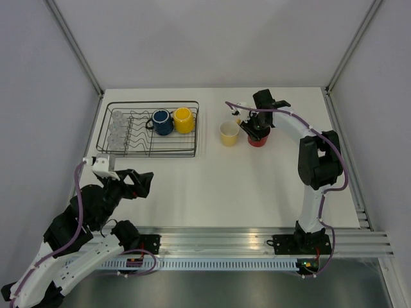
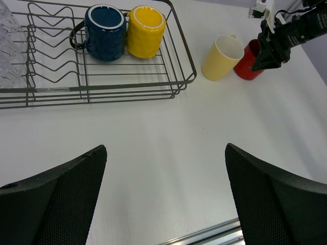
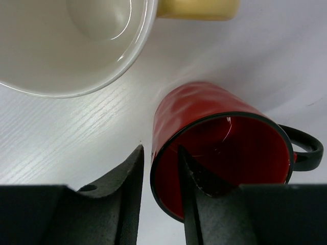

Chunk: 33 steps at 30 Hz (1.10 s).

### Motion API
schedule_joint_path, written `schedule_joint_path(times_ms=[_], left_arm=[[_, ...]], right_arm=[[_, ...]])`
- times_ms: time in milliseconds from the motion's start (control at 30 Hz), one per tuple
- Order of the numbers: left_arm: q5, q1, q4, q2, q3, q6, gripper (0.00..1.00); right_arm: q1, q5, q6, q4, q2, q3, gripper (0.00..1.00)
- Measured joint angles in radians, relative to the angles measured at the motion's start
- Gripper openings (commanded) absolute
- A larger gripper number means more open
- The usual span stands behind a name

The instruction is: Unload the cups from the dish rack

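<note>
From above, the black dish rack [image 1: 154,102] is sitting on the left part of the white table [image 1: 257,192]. A blue mug [image 1: 162,121] and a yellow mug [image 1: 183,119] are standing side by side at its right end. Some glass cups [image 1: 117,128] are sitting at its left end. A cream mug [image 1: 229,133] and a red mug [image 1: 258,142] are standing on the table to the right of the rack, close together. The right fingers [image 1: 253,130] are reaching down onto the red mug. The left fingers [image 1: 144,178] are hanging near the front of the table, well away from the rack.

From the left wrist, the left fingers [image 2: 56,199] are spread wide, holding nothing. Past them are the rack [image 2: 184,48], the blue mug [image 2: 106,33], the yellow mug [image 2: 145,31] and a bit of the glass cups [image 2: 7,46]. The cream mug [image 2: 222,58] and red mug [image 2: 248,64] are touching or nearly touching. The right fingers [image 2: 268,53] are over the red one.

From the right wrist, the red mug [image 3: 204,107] is standing upright on the table [image 3: 76,127], its handle pointing right. The right fingers [image 3: 127,204] are standing on both sides of its rim, one inside and one outside. They are spread a little, with a thin gap beside the outer one, so they are not pinching. The cream mug [image 3: 66,46] is just beside it.
</note>
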Motion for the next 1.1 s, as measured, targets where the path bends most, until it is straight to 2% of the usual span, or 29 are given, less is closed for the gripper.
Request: schedule_joint_path(times_ms=[133,200,233,267,433,567,667,900,1000,1100], left_arm=[[-0.028,0.0,-0.003,0.019,0.0,-0.003,1.0],[-0.042,0.0,-0.008,0.04,0.002,-0.008,1.0],[-0.049,0.0,-0.013,0.056,0.004,-0.01,1.0],[-0.06,0.0,-0.017,0.074,0.007,-0.014,1.0],[-0.089,0.0,-0.039,0.19,0.04,-0.065,1.0],[-0.116,0.0,-0.044,0.306,0.091,-0.137,1.0],[-0.142,0.0,-0.04,0.418,0.137,-0.194,1.0],[-0.163,0.043,-0.009,0.704,0.269,-0.233,1.0],[-0.13,0.122,0.012,0.827,0.362,-0.233,1.0],[-0.074,0.228,0.028,0.925,0.447,-0.233,1.0]], right_arm=[[0.0,0.002,0.007,-0.008,-0.015,0.0,0.46],[0.0,0.002,0.022,-0.022,-0.041,0.0,0.69],[0.0,0.002,0.033,-0.03,-0.063,0.0,0.88],[0.0,0.0,0.046,-0.035,-0.092,0.0,0.98],[0.0,-0.023,0.125,0.034,-0.34,-0.079,0.98],[0.002,-0.021,0.347,0.227,-0.634,-0.278,0.98],[0.002,-0.026,0.541,0.351,-0.786,-0.392,0.98],[0.002,-0.063,0.921,0.534,-0.941,-0.549,0.98],[0.002,-0.069,1.035,0.609,-1.026,-0.64,0.98],[0.002,-0.088,1.088,0.615,-1.101,-0.689,0.98]])
